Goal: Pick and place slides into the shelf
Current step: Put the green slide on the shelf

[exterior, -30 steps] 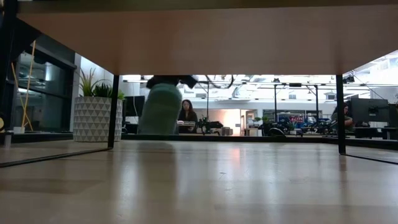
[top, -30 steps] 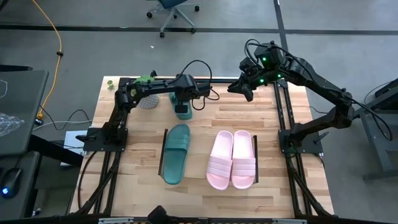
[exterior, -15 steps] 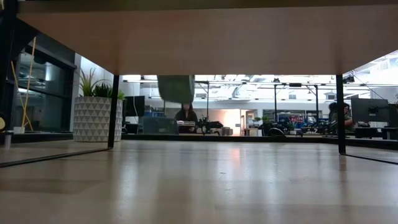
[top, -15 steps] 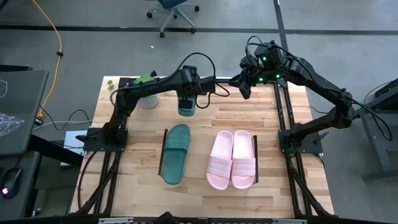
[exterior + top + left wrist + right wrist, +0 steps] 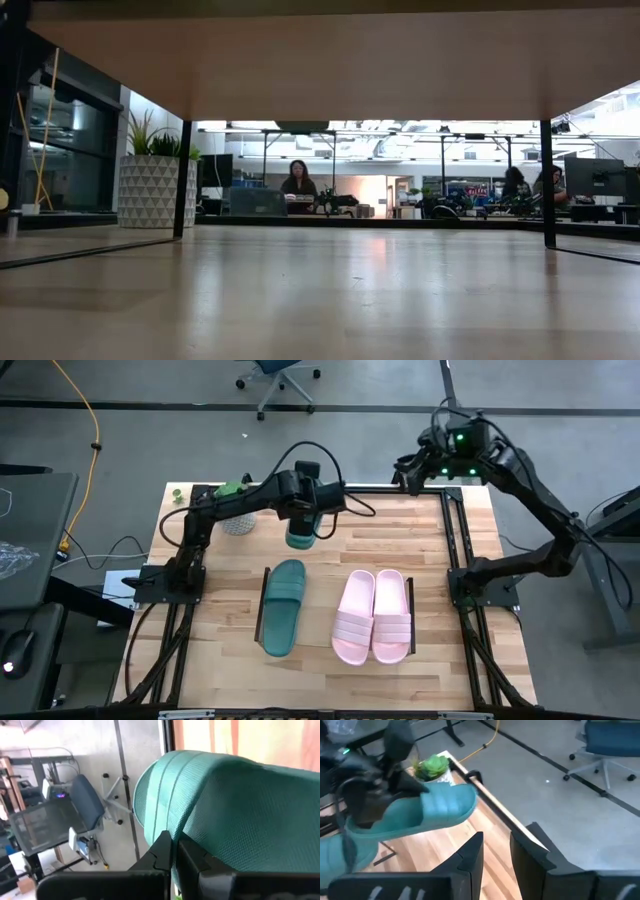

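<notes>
Teal slide [image 5: 300,530], half-hidden in left pincer [image 5: 303,512]

Even, diffuse overhead light on the pale wood-plank tabletop [image 5: 430,560]; shadows beneath the arms soft and faint. Low view: near surface blurred with a glossy sheen, bright room behind sharper. Left wrist view: ribbed teal rubber slide [image 5: 240,815] close and soft-focused, with washed-out glare behind it.

Left gripper [image 5: 301,528] holds teal slide [image 5: 299,536] above table [image 5: 440,660].
</notes>
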Robot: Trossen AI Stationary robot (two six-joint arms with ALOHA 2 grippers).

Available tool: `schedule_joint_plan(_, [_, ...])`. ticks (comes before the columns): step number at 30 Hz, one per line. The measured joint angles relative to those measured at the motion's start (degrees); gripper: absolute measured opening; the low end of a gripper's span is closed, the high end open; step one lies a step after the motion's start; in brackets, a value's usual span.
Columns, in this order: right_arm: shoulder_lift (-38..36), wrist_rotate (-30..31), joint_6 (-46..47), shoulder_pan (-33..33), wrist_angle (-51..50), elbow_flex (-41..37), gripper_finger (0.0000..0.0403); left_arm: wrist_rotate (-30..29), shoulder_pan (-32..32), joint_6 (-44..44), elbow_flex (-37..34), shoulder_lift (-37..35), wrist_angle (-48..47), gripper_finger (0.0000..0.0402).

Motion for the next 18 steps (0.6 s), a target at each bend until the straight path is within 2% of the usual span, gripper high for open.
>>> schedule_joint_plan(8, [-0.89, -2.7, -0.59, -2.63, -3.34, -0.09, 0.0087, -0.39, -4.79, -0.14, 0.71, -0.18, 0.09, 0.0])
schedule_joint_plan(18, [-0.84, -4.34, -1.53, -2.69, -2.83, -3.11, 0.0087, 0.44, -9.86, -2.56, 0.72, -4.36, 0.48, 0.0])
